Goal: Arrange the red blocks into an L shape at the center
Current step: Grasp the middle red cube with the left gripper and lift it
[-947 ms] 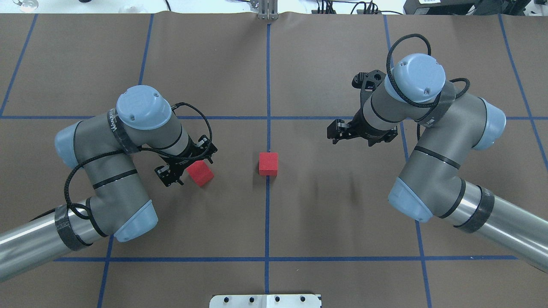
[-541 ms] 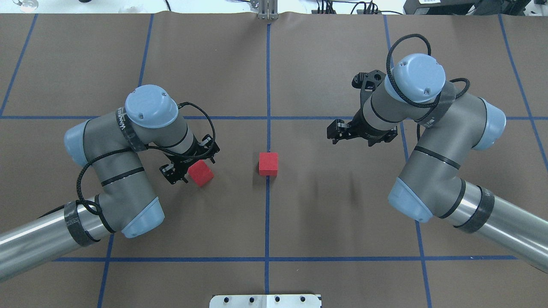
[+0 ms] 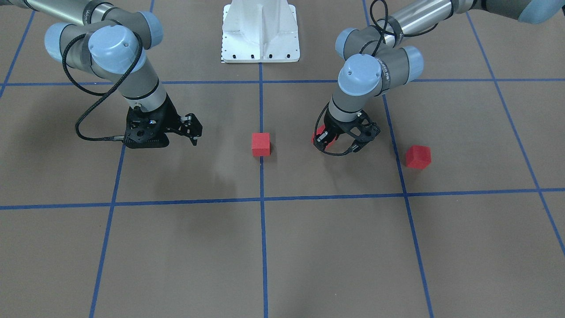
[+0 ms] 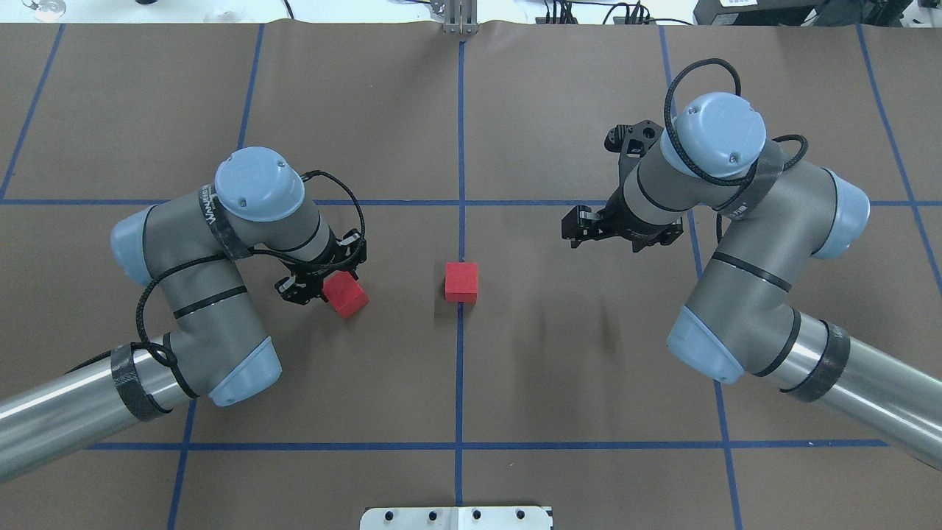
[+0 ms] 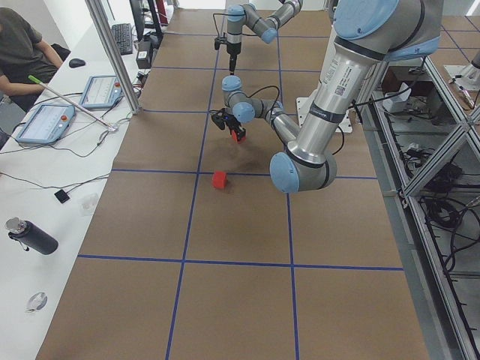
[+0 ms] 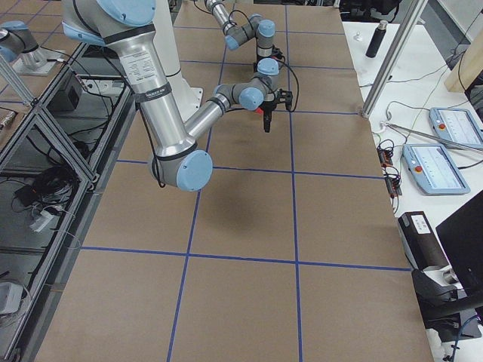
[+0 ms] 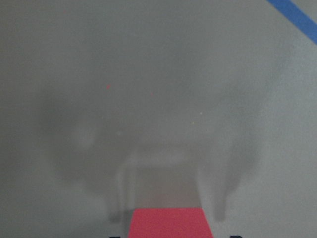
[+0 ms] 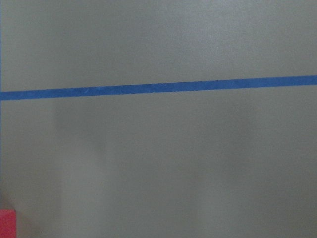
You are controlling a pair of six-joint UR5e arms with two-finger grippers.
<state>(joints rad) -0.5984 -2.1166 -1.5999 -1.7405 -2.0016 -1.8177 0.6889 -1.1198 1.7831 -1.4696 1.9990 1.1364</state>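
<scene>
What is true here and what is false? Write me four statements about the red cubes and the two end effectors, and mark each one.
1. One small matte red cube sits on the middle blue tape line. True.
2. The left end effector is shut on a second red cube. True.
3. The right end effector grips a cube. False: it holds nothing and hangs over the bare brown matte surface.
4. The three cubes touch in an L. False: all are apart, and the third red cube lies alone, out beyond the left arm.
</scene>
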